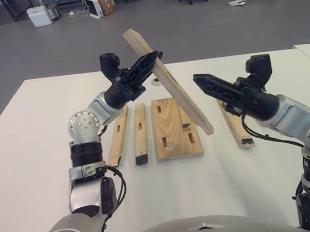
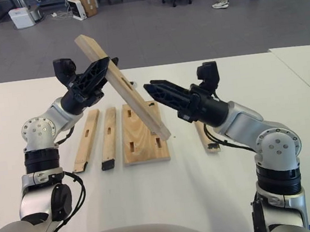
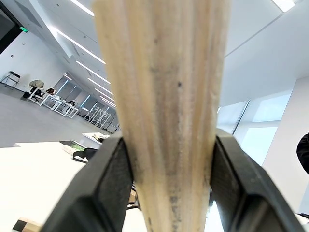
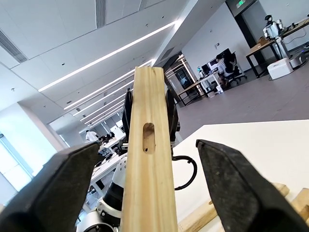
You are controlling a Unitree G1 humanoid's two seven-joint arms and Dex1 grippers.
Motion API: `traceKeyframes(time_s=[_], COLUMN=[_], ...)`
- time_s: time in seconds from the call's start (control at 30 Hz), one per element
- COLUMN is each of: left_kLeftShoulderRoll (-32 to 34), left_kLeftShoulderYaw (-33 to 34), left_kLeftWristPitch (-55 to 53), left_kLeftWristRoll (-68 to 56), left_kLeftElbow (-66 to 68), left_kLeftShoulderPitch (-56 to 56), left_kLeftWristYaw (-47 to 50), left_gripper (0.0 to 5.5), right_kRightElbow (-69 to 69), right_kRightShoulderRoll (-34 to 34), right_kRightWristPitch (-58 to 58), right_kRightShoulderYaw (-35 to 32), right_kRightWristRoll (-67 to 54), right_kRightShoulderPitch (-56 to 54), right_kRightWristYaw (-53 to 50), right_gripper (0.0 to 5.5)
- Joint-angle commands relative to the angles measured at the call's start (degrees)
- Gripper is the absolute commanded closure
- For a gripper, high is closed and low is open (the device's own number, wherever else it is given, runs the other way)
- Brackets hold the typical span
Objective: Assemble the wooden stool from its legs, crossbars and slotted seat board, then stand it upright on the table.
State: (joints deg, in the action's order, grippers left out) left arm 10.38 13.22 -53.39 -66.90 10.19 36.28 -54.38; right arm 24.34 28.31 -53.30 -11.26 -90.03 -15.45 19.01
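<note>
Hanging tilted over the middle of the table, the long pale wooden plank with an oval slot (image 1: 168, 89) had its far end high and its near end low, just above the flat pale slotted seat board (image 1: 168, 134) lying on the white table (image 1: 33, 136). The left gripper (image 1: 153, 57) was clamped on the plank's upper part, one finger pressed to each broad face. The right gripper (image 1: 205, 87) stood just right of the plank with its fingers spread wide and nothing between them; whether a tip touched the wood could not be told

By my reading the work had barely begun: no piece looked joined to another, so every fitting, and the standing upright, was left to do

Counted, there was one seat board and four long pieces: the held plank, two slotted wooden strips (image 1: 118, 136) (image 1: 140, 132) side by side left of the board, and one wooden strip (image 1: 236, 126) right of it, under the right arm
</note>
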Motion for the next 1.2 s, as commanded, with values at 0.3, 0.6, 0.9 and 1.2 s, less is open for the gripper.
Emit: traceKeyframes(time_s=[0.3, 0.6, 0.9, 1.2], left_kLeftShoulderRoll=[0.3, 0.5, 4.6, -2.7], left_kLeftShoulderYaw=[-1.9, 0.6, 13.1, 14.2], left_kLeftWristPitch=[1.7, -0.9, 9.5, 32.1], left_kLeftWristRoll=[2.8, 2.4, 3.6, 16.8], left_kLeftElbow=[-0.7, 3.1, 6.2, 2.5], left_kLeftShoulderPitch=[3.3, 4.1, 0.5, -5.9], left_kLeftWristYaw=[-0.5, 4.6, 11.8, 25.4], left_gripper=[3.43, 3.43, 2.01, 1.57], right_kRightElbow=[1.9, 1.8, -1.9, -20.0], right_kRightShoulderRoll=[0.3, -1.5, -3.3, -12.7], right_kRightWristPitch=[0.6, 3.8, 9.7, 14.2], right_kRightShoulderYaw=[5.2, 4.6, 3.8, 15.2], right_kRightWristRoll=[3.3, 5.2, 23.3, 56.9], right_kRightShoulderPitch=[0.9, 1.8, 5.4, 11.9], right_kRightWristYaw=[-1.5, -5.2, -14.5, -26.0], right_gripper=[2.61, 3.40, 3.44, 3.45])
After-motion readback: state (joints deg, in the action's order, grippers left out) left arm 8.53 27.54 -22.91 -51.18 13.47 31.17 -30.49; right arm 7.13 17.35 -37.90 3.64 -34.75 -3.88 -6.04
